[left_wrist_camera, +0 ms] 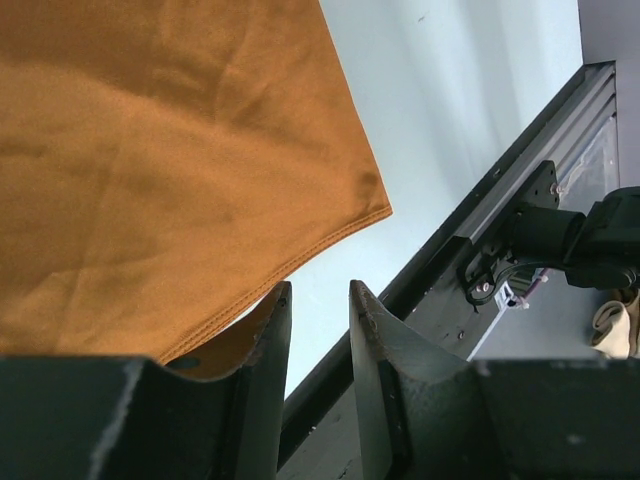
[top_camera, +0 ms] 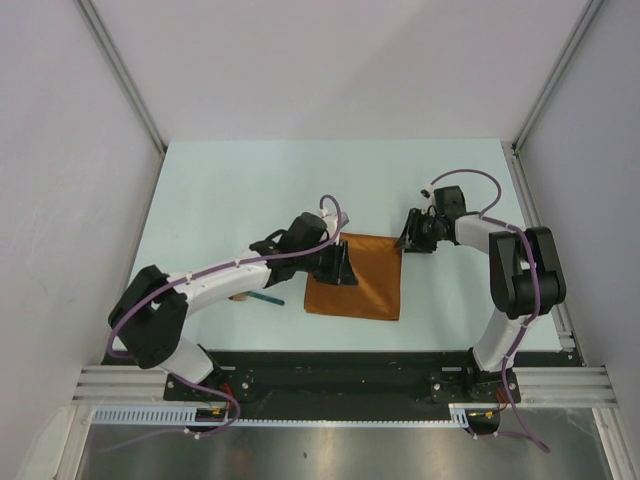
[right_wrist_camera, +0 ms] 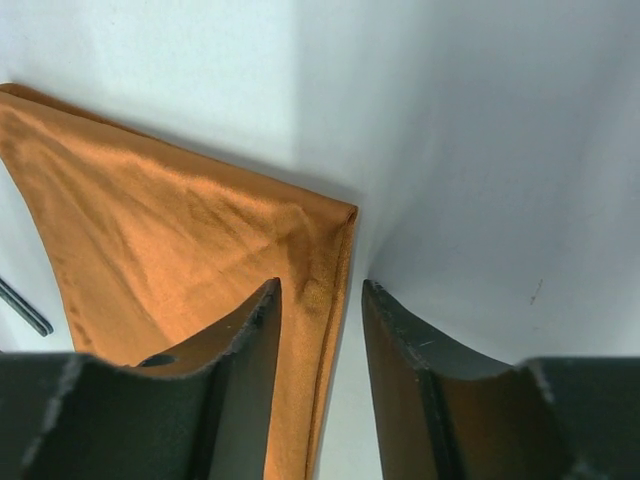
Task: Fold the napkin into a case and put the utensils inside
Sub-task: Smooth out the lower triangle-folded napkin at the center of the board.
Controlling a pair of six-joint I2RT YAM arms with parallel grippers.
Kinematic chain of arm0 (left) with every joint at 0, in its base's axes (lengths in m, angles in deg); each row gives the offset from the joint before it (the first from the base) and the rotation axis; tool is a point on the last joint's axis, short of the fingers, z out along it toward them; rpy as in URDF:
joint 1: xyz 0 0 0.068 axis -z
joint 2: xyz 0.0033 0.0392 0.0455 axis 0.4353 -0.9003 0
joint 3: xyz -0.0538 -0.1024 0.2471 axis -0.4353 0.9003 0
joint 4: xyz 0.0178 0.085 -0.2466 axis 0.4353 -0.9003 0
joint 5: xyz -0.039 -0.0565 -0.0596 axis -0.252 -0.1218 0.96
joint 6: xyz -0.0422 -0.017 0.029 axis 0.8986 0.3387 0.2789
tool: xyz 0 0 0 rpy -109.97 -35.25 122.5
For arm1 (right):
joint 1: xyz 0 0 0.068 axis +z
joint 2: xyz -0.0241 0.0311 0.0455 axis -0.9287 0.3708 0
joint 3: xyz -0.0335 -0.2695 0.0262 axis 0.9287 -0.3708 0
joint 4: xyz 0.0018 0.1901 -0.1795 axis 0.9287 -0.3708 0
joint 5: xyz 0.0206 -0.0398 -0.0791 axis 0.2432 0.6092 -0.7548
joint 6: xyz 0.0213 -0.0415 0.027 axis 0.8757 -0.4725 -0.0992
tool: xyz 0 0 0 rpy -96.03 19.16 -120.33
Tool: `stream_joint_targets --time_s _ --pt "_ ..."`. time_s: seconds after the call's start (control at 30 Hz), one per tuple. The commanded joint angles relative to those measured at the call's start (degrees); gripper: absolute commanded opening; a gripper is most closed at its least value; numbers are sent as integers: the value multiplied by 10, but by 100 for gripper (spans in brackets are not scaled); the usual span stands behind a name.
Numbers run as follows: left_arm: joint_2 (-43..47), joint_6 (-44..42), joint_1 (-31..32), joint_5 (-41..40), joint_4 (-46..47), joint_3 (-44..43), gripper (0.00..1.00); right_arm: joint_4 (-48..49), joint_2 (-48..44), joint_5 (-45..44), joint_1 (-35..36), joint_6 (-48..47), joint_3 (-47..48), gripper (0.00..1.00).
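Note:
The rust-orange napkin (top_camera: pixel 366 282) lies flat mid-table as a rectangle, with a doubled edge at its far right corner in the right wrist view (right_wrist_camera: pixel 180 240). My left gripper (top_camera: pixel 344 266) is open and empty above the middle of the napkin; in the left wrist view (left_wrist_camera: pixel 318 290) the cloth (left_wrist_camera: pixel 150 150) ends just beyond the fingertips. My right gripper (top_camera: pixel 406 240) is open, its jaws straddling the napkin's right edge near the far corner (right_wrist_camera: pixel 320 290), not closed on it. A teal-handled utensil (top_camera: pixel 266 297) lies left of the napkin, a pale one (top_camera: pixel 238 297) mostly hidden under my left arm.
A black mounting rail (top_camera: pixel 340 375) runs along the table's near edge and shows in the left wrist view (left_wrist_camera: pixel 480 230). Grey walls with aluminium posts (top_camera: pixel 130 90) enclose the table on the left, right and back. The teal utensil's end shows in the right wrist view (right_wrist_camera: pixel 25 310).

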Motion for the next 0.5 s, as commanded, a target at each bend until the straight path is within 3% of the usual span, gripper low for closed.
stream_joint_targets --time_s 0.0,0.33,0.47 --pt "5 6 -1 20 19 -25 35 9 26 -9 -2 -14 17 40" --pt "43 -21 -64 22 -28 -43 35 31 102 0 3 -18 73 30" --pt "61 -16 -84 28 -26 -24 35 5 157 8 11 -38 160 29"
